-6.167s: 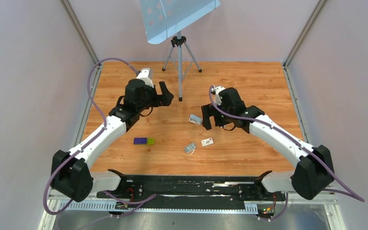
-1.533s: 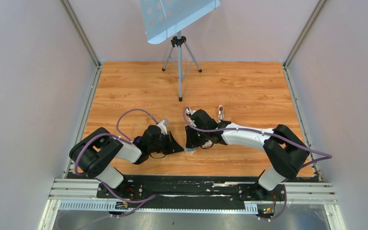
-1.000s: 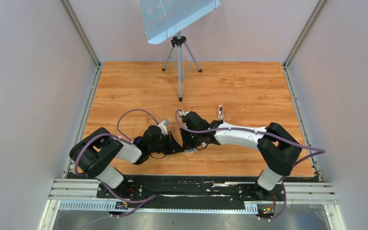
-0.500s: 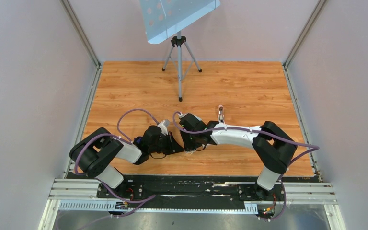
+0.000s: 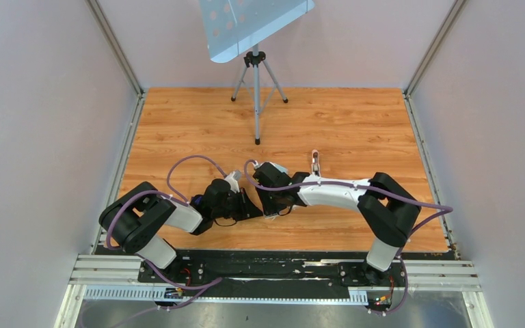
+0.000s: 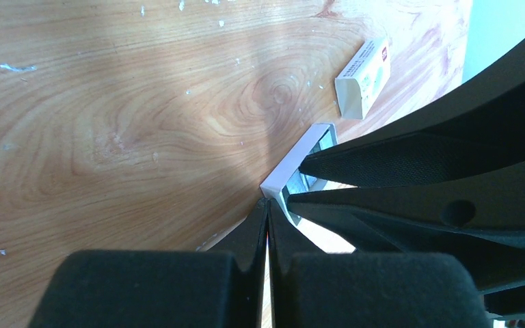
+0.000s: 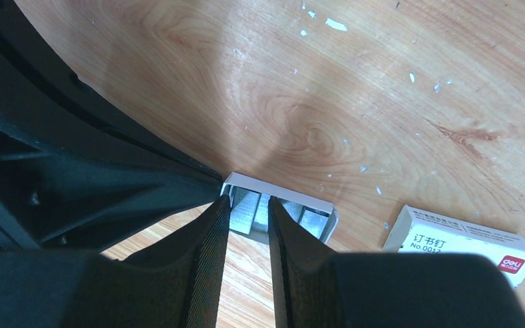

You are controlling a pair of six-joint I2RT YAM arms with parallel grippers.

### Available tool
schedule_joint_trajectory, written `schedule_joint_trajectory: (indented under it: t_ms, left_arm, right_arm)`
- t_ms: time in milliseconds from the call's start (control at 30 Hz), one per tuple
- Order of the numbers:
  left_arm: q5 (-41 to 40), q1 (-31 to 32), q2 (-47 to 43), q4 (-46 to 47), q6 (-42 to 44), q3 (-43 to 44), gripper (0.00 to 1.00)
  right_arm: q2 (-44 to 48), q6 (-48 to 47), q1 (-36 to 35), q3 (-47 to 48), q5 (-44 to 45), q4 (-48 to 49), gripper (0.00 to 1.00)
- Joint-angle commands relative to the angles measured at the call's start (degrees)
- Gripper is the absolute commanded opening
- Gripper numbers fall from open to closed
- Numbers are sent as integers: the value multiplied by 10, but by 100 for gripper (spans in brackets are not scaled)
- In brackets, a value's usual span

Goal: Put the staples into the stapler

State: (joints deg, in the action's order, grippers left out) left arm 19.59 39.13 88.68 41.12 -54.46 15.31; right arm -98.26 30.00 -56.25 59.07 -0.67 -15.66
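Note:
A small white tray [image 7: 281, 193] holding several strips of staples [image 7: 260, 208] lies on the wooden table. My right gripper [image 7: 249, 203] is down at the tray's near edge. Its jaws stand a narrow gap apart with one strip between them, and I cannot tell if they touch it. My left gripper [image 6: 266, 203] is shut and empty, with its tips against a corner of the tray [image 6: 292, 172]. In the top view the left gripper [image 5: 251, 210] and right gripper [image 5: 271, 208] meet near the table's front. The pale pink stapler [image 5: 315, 162] lies just behind the right forearm.
A white labelled staple box [image 7: 461, 246] lies close to the right of the tray, also in the left wrist view as the box [image 6: 364, 68]. A tripod stand [image 5: 256, 102] with a metal plate stands at the back of the table. Walls enclose three sides.
My right gripper has moved well across and down to the tray, its jaws closing most of the way. The left arm has also moved well across and down to the tray, and its gripper has shut.

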Motion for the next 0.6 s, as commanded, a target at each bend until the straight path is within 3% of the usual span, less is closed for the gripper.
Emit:
schedule_joint_trajectory:
  t_ms: [0, 567]
  left_arm:
    - [-11, 5, 4, 18, 8, -3, 0]
    - [-16, 6, -3, 12, 7, -4, 0]
  right_arm:
    - [-15, -1, -13, 16, 32, -46, 30]
    - [-25, -19, -25, 28, 40, -50, 28]
